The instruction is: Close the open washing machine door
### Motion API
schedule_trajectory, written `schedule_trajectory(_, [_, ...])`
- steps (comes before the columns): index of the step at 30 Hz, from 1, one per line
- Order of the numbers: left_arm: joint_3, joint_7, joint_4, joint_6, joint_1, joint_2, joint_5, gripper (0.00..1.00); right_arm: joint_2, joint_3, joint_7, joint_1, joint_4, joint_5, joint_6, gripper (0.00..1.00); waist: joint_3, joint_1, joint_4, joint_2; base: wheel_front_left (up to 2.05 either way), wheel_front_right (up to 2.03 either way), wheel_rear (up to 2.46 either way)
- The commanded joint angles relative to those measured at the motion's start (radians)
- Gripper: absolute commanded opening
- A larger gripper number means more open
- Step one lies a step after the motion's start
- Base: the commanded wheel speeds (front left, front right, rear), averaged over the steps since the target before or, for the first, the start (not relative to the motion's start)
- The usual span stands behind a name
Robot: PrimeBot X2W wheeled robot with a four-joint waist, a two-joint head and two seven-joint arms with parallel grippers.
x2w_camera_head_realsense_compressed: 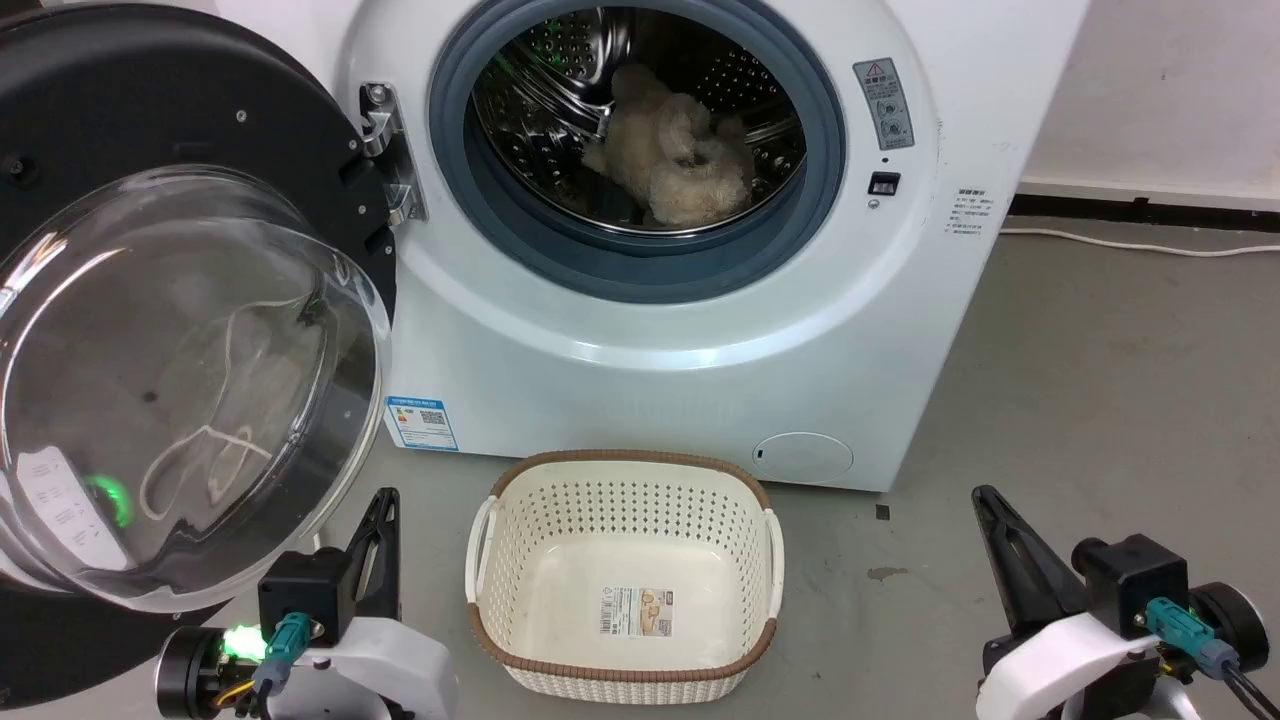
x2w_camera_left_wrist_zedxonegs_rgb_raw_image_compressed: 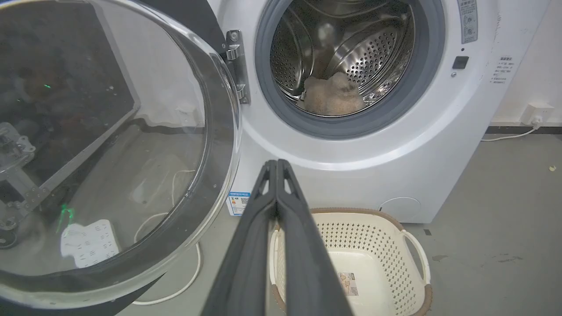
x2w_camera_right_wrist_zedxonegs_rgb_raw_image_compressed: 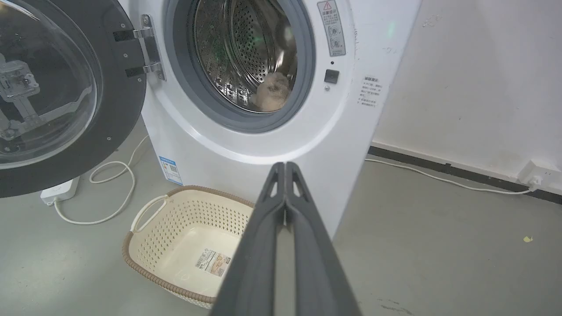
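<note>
The big white front-loading washing machine had its large round black-rimmed door with the bulging glass window swung wide open, hanging off the machine's left side. A fluffy beige bundle sat in the machine's steel drum. A cream perforated plastic basket sat right in front of the machine. The left gripper and right gripper hung low before the machine, each with its 2 dark fingers pressed together, holding nothing.

Cream perforated basket with a brown rim, empty but for a label on its bottom, on the grey floor; white cable along the wall to a socket.
</note>
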Motion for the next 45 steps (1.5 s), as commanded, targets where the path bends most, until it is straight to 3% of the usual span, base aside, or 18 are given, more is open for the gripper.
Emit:
schedule_trajectory(1, [0.001, 0.000, -0.004, 0.003, 0.011, 0.000, 0.003, 0.00, 0.005, -0.001, 0.001, 0.010, -0.005, -0.005, 0.001, 0.00, 0.000, 0.0000, 0.000, 0.0000, 0.00, 0.00, 0.00])
schedule_trajectory(5, [0.001, 0.000, -0.004, 0.003, 0.011, 0.000, 0.003, 0.00, 0.005, -0.001, 0.001, 0.010, -0.005, -0.005, 0.001, 0.00, 0.000, 0.0000, 0.000, 0.0000, 0.00, 0.00, 0.00])
schedule_trajectory(6, [0.000, 0.000, 0.000, 0.000, 0.000, 0.000, 0.000, 1.00, 0.000, 0.000, 0.000, 0.000, 0.000, 0.000, 0.000, 1.00, 0.000, 0.0000, 0.000, 0.0000, 0.00, 0.00, 0.00])
schedule_trajectory(25, [-0.023, -0.033, 0.003, 0.001, 0.003, 0.006, 0.002, 1.00, -0.001, -0.014, -0.032, 0.011, 0.012, 0.024, 0.000, 1.00, -0.006, 0.0000, 0.021, 0.0000, 0.00, 0.00, 0.00])
schedule_trajectory(45, [-0.045, -0.074, -0.009, 0.016, 0.021, 0.026, 0.001, 1.00, -0.011, 0.040, -0.074, 0.004, 0.037, 0.053, 0.000, 1.00, -0.010, 0.0000, 0.143, 0.0000, 0.00, 0.00, 0.00])
